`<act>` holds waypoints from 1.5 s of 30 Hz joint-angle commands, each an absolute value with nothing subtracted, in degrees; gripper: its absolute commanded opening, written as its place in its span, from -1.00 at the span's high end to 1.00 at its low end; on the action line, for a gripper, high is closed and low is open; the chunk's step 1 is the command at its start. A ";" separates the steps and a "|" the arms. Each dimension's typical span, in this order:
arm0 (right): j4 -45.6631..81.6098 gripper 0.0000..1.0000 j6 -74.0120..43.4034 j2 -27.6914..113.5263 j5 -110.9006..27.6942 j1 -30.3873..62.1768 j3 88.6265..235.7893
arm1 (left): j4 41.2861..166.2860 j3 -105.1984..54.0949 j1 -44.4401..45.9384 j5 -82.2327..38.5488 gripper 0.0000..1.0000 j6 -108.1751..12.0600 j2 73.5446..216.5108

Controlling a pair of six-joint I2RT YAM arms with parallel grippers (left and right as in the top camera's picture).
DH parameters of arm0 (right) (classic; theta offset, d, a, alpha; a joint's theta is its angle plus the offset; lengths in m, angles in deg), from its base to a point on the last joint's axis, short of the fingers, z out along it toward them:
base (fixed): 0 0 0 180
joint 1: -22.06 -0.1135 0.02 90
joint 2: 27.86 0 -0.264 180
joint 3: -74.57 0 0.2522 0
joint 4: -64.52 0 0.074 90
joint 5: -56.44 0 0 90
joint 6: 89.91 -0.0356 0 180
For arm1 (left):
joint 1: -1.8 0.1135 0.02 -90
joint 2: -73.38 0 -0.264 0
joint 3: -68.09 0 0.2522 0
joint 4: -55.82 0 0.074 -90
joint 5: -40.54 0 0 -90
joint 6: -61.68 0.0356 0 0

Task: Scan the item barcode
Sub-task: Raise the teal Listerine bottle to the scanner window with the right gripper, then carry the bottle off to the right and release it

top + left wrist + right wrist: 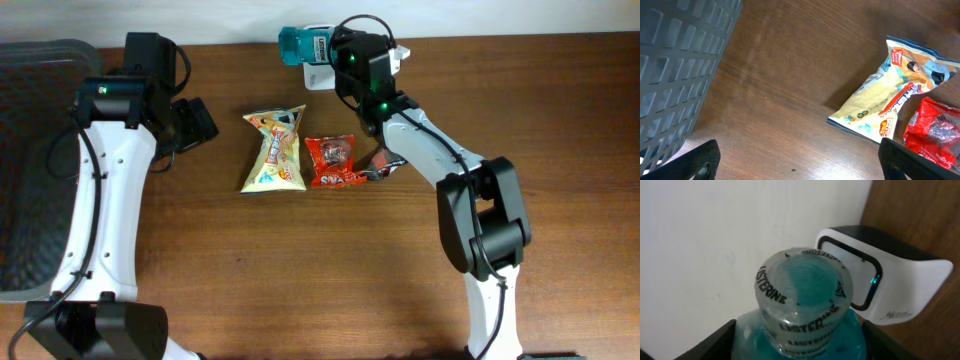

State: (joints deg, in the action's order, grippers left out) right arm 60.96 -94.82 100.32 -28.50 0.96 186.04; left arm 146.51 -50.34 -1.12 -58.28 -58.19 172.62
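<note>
A blue Listerine mouthwash bottle is at the table's far edge, its wrapped cap pointing at the wrist camera. My right gripper is shut on its shoulders, one black finger pressed to each side. Just right of the cap stands the white barcode scanner, its black-framed window and a green light facing the bottle. Whether the bottle's barcode faces the window cannot be seen. My left gripper hangs open over bare wood, holding nothing.
A yellow snack bag and a red snack bag lie mid-table, with a small dark wrapper to their right. A grey mesh basket stands at the left edge.
</note>
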 commanded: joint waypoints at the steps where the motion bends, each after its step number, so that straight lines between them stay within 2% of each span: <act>1: 61.89 -0.25 -103.28 102.01 -29.35 0.63 188.43 | 146.55 -50.36 -0.97 -58.28 -0.98 -58.71 172.80; 20: 62.11 -0.26 -104.70 103.14 -34.66 6.79 188.43 | 146.55 -50.36 -0.97 -58.26 -0.98 -58.71 172.80; 25: 71.45 -0.25 -99.50 103.03 -37.40 6.84 188.43 | 146.55 -50.36 -0.97 -58.28 -0.98 -58.71 172.80; 28: 72.21 -0.26 -97.18 102.20 -38.12 7.51 188.43 | 146.55 -50.36 -0.97 -58.28 -0.98 -58.71 172.80; 32: 69.76 -0.26 -81.25 97.20 -38.58 11.38 188.43 | 146.55 -50.36 -0.97 -58.28 -0.98 -58.71 172.80; 34: 61.04 -0.25 -69.62 91.08 -37.99 15.86 188.43 | 146.55 -50.36 -0.97 -58.28 -0.98 -58.71 172.80; 40: 42.86 -0.26 -50.71 78.95 -36.65 29.22 188.43 | 146.55 -50.36 -0.97 -58.28 -0.98 -58.71 172.80; 45: 21.11 -0.26 -35.00 76.85 -22.99 41.30 188.40 | 146.55 -50.36 -0.97 -58.28 -0.98 -58.71 172.80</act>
State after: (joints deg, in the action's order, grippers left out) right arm 24.91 -45.14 77.55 -31.12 37.65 187.86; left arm 146.46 -50.32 -1.12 -58.28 -58.19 172.62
